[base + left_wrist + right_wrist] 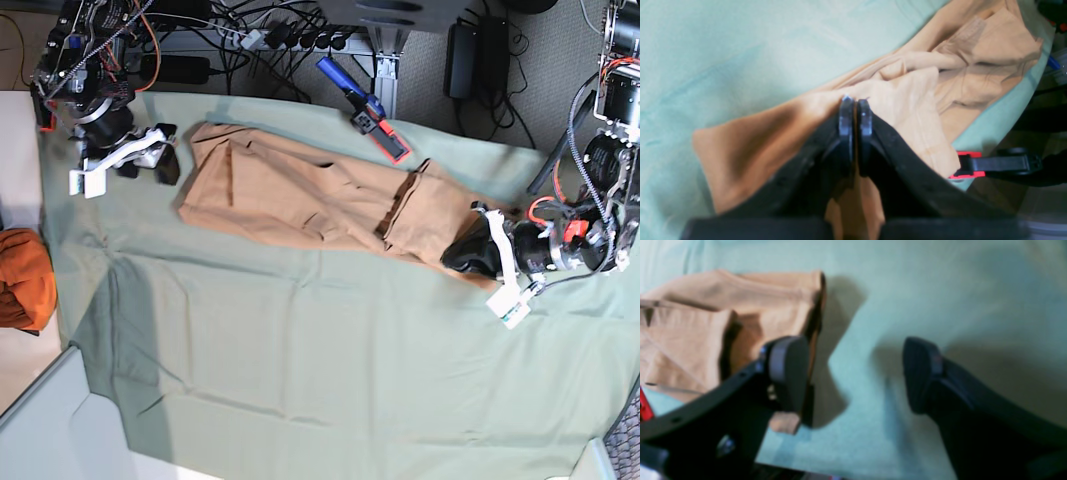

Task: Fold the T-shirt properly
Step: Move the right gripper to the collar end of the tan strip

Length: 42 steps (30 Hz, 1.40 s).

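The table is covered by a sage-green cloth sheet (330, 370), on which the tan T-shirt lies stretched lengthwise near the far edge.

Across most of the base view we see a sage-green cloth sheet (330, 370) spread flat. At its upper edge lies a blue-handled clamp with red jaws (366, 108). At the far left edge sits a bunched vivid orange cloth (22, 278). Black cables and a power strip (290, 35) run along the top.
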### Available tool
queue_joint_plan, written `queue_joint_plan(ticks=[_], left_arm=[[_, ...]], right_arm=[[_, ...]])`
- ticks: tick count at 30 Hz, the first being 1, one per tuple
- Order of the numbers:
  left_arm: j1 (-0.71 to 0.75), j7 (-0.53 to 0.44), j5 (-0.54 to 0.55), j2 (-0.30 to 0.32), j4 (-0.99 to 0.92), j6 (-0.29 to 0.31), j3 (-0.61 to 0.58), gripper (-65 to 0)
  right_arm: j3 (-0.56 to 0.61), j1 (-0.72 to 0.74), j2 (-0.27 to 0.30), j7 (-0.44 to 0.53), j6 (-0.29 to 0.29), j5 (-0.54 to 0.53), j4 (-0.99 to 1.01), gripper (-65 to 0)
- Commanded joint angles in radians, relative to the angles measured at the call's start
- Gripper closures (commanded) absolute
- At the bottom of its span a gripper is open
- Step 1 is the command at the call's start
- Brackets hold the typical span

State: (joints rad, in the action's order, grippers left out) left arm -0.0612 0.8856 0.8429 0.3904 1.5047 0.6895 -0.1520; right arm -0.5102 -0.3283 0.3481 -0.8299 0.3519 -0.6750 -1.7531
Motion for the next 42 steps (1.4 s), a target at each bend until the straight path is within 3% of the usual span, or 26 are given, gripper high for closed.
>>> queue_joint_plan(ticks=[1, 6, 19, 34, 42], left_arm=[[-0.019, -0.021, 0.02, 0.009, 0.015, 0.009, 0.005, -2.4], [-0.014, -0.02, 0.021, 0.009, 0.015, 0.009, 0.005, -2.4], [-0.013, -0.018, 0.021, 0.009, 0.015, 0.009, 0.005, -2.4], [-0.013, -0.013, 0.021, 0.009, 0.015, 0.009, 0.005, -2.4], [-0.013, -0.013, 0.02, 0.009, 0.015, 0.009, 0.005, -2.4]], right_arm=[[-0.006, 0.017, 0.014, 0.018, 0.074, -0.016, 0.01, -43.9], [-0.006, 0.072, -0.003, -0.006, 0.092, -0.071, 0.11, -43.8], [-0.005, 0.092, -0.084, -0.072, 0.132, -0.165, 0.114, -43.7], [0.013, 0.092, -0.085, -0.089, 0.151, -0.208, 0.114, -43.7], [0.114, 0.092, -0.103, -0.092, 0.154, -0.203, 0.114, -43.7]])
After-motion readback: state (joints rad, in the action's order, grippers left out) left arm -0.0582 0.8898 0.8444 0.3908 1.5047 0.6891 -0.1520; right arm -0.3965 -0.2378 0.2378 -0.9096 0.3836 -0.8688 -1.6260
